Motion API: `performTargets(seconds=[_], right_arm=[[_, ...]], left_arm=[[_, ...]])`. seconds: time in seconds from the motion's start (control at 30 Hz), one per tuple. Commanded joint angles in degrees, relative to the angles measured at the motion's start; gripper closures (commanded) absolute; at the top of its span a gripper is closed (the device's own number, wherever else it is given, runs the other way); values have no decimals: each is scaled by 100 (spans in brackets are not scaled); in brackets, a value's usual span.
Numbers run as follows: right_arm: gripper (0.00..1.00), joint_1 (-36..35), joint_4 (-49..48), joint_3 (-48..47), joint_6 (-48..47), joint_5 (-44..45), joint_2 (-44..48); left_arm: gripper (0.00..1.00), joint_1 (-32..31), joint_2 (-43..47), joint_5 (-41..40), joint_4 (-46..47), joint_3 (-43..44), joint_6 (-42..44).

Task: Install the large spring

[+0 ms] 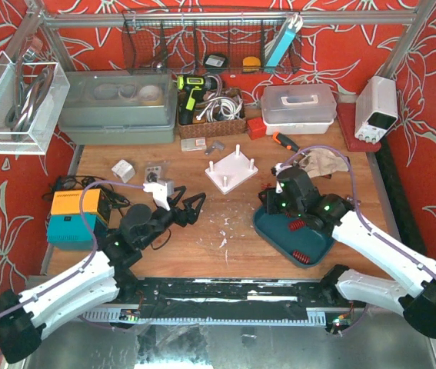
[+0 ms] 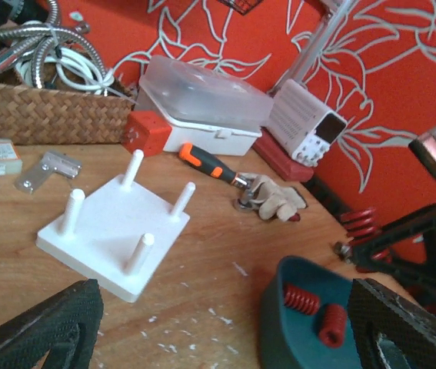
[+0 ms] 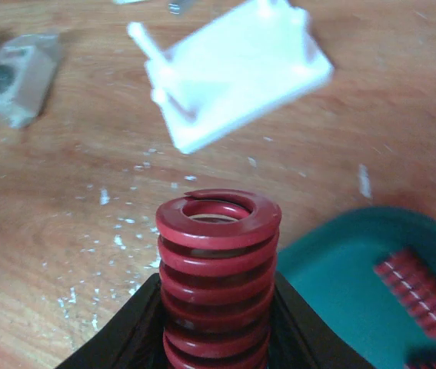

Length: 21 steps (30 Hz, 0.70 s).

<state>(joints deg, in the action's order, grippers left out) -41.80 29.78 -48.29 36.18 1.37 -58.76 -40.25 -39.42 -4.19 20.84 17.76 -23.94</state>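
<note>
My right gripper (image 3: 218,315) is shut on the large red spring (image 3: 218,265) and holds it upright above the wood, just left of the teal tray (image 3: 341,261). The spring also shows in the left wrist view (image 2: 358,224). The white four-peg base (image 1: 231,171) lies ahead of it, pegs bare; it shows too in the right wrist view (image 3: 241,69) and the left wrist view (image 2: 114,231). Two smaller red springs (image 2: 302,298) lie in the tray (image 1: 275,231). My left gripper (image 1: 191,209) is open and empty, left of the base.
An orange-and-teal box (image 1: 71,217) stands at the left edge. Small grey blocks (image 1: 156,171) lie behind my left gripper. A screwdriver (image 1: 285,142) and a glove (image 1: 321,161) lie behind the tray. A wicker basket (image 2: 41,111), a clear box (image 1: 298,108) and a power supply (image 1: 377,108) line the back.
</note>
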Motion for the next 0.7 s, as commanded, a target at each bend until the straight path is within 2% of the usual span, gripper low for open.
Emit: performTargets(seconds=[0.0,0.13,0.2,0.33,0.53,0.67], right_arm=[[100,-552,-1113,-144,-1026,-57,-38],[100,-970,-2110,272,-1598,49,53],[100,-1124,-2718,668,-2534,-108,92],[100,-1398,-4017,1421,-3555,-363,295],[100,-1418,-4616,1901,-4320,-265,169],[100,-1434,-5523,2412,-4368,-310,42]], left_arm=[[14,-36,490,-106,-890,327,-526],[23,-36,557,47,-1466,671,-689],[26,-36,432,250,-1581,805,-693],[31,-36,46,794,-1638,988,-720],[48,-36,-619,1715,-1545,1326,-532],[54,-41,-1157,2209,-1835,1817,-217]])
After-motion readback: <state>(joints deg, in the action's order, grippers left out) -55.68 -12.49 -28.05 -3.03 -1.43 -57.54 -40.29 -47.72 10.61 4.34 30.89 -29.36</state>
